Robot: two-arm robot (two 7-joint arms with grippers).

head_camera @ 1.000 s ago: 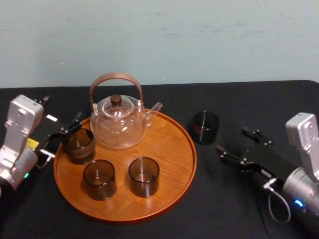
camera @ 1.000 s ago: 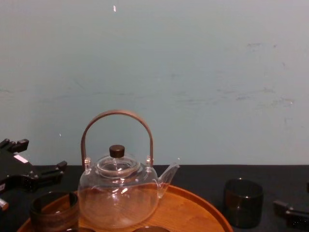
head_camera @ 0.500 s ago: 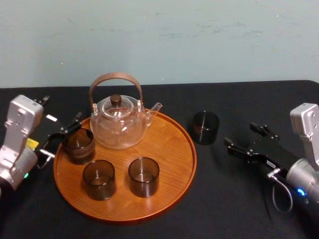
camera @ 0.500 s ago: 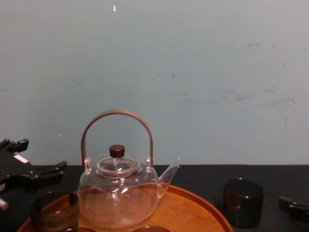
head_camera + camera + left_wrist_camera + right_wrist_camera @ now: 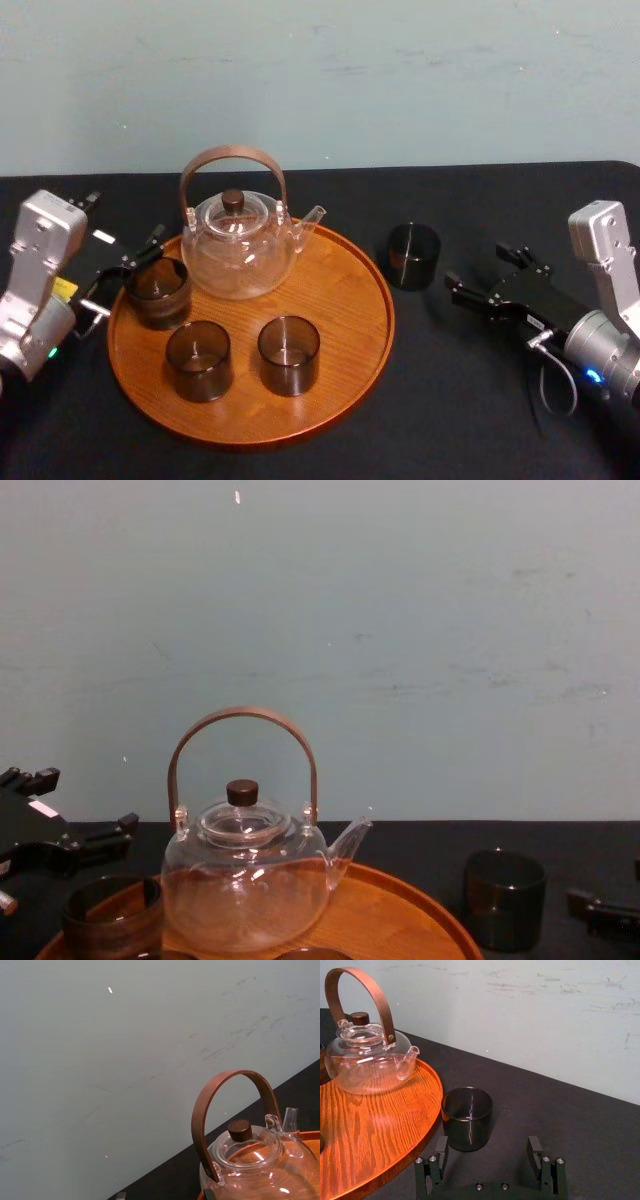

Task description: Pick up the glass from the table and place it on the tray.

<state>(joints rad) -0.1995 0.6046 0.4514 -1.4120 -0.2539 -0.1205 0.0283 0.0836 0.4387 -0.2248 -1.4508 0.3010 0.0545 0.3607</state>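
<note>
A dark smoky glass (image 5: 413, 256) (image 5: 467, 1118) (image 5: 504, 898) stands upright on the black table (image 5: 450, 400), just off the right rim of the round wooden tray (image 5: 345, 300) (image 5: 375, 1125). My right gripper (image 5: 480, 268) (image 5: 488, 1146) is low over the table to the right of the glass. It is open and aimed at the glass, which stands a short way ahead of its fingertips (image 5: 441, 1145). Beside the tray's left edge my left gripper (image 5: 125, 222) (image 5: 75, 805) is open and holds nothing.
A clear glass teapot (image 5: 238, 250) (image 5: 250, 1160) (image 5: 367, 1055) (image 5: 245, 880) with a brown arched handle stands at the tray's back. Three dark glasses stand on the tray (image 5: 157, 292) (image 5: 198, 360) (image 5: 288, 354). A pale wall rises behind the table.
My right gripper drew back to the right a little, then came back toward the glass, ending slightly farther back on the table. Its jaws stayed open. The left arm has not moved.
</note>
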